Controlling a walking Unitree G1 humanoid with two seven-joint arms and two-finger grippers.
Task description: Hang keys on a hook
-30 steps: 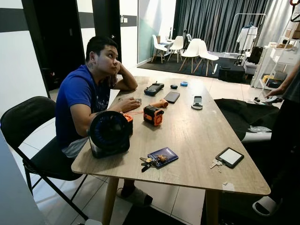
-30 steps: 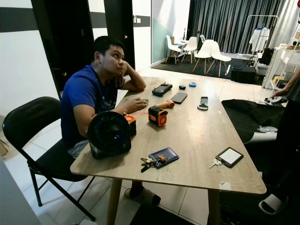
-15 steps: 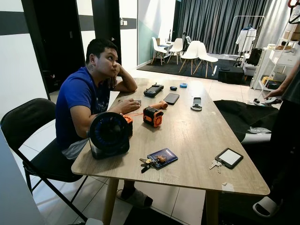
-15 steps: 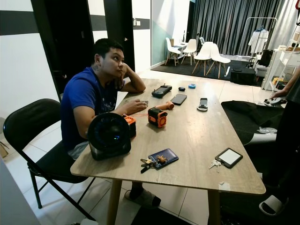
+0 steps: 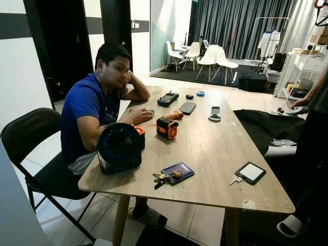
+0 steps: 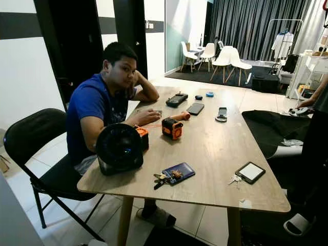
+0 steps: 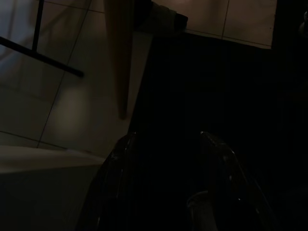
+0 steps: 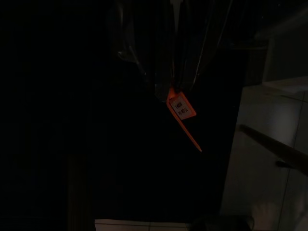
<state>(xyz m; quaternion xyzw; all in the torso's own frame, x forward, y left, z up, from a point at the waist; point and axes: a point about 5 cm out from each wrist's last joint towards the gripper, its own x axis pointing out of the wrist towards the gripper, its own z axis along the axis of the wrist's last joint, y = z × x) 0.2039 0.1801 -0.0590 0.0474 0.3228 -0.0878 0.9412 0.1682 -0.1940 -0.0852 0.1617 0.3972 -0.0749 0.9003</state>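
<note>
A bunch of keys (image 5: 162, 177) lies near the front edge of the wooden table (image 5: 215, 148), touching a blue card holder (image 5: 178, 172). A smaller set of silver keys (image 5: 236, 179) rests beside a black-framed white pad (image 5: 251, 172). In the dark right wrist view, my right gripper (image 8: 173, 90) hangs low, its fingers closed together on an orange tag with a white label (image 8: 182, 111). In the dim left wrist view, my left gripper (image 7: 167, 135) hangs over the floor with its fingers apart and nothing between them.
A person in a blue shirt (image 5: 87, 110) sits on a black folding chair (image 5: 31, 138) at the table's left side. A black fan (image 5: 119, 147), an orange tape measure (image 5: 167, 127) and phones lie on the table. Another person (image 5: 312, 154) stands at the right.
The seated person's head has turned from looking up to looking down toward me. The things on the table have not moved.
</note>
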